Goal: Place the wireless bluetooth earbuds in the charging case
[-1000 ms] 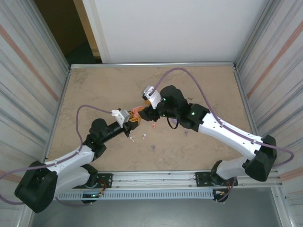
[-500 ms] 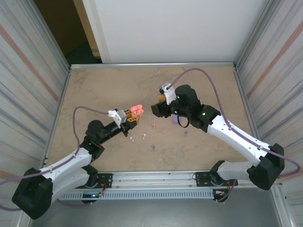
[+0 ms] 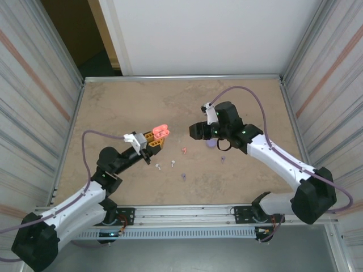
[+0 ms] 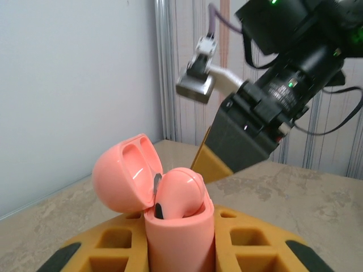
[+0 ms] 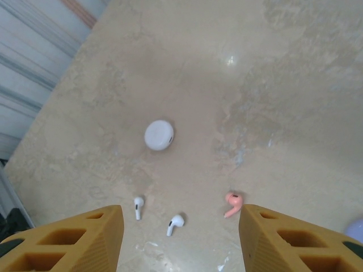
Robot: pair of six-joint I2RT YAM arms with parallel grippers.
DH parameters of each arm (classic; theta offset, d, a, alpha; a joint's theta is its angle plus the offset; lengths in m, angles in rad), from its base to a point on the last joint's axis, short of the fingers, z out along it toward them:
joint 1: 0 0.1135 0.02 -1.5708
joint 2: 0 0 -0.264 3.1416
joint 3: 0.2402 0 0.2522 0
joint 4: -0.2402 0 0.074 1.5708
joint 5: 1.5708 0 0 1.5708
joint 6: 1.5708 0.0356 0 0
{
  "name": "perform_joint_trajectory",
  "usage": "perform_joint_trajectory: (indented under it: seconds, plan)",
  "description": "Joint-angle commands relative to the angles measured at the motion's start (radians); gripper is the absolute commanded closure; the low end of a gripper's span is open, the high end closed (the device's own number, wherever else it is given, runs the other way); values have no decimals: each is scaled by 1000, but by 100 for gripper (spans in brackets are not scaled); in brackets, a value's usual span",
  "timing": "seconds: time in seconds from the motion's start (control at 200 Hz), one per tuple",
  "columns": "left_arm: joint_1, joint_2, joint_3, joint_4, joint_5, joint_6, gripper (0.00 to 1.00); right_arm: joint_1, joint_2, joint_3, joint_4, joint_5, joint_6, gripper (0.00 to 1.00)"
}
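Overhead, the left gripper (image 3: 155, 139) clamps the pink case (image 3: 160, 131), lid open, raised above the table (image 3: 113, 102). The right gripper (image 3: 194, 131) faces it, well apart. A pink earbud (image 3: 184, 151), white earbuds (image 3: 158, 166) and purple earbuds (image 3: 183, 177) lie loose between the arms. Half a second ago the grippers were closer; a second ago they met.

At the left wrist, yellow fingers (image 4: 249, 241) press the case's sides, its lid (image 4: 127, 170) tipped back. A pink earbud sits inside.

At the right wrist, the fingers (image 5: 68, 241) are spread wide and hold nothing, above two white earbuds and the pink one, with a white case (image 5: 159, 135) beyond.
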Motion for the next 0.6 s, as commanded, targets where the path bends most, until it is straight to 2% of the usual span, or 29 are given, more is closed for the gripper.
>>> perform_joint_trajectory:
  seconds: [0.0, 0.361, 0.591]
  plan:
    - [3, -33, 46, -8, 25, 32, 100, -6, 48, -18, -11, -54, 59, 46]
    - [-33, -57, 98, -22, 46, 180, 100, -7, 194, -7, 9, -82, 113, 50]
    - [-46, -63, 120, -11, 74, 207, 100, -6, 268, 12, 5, -88, 113, 51]
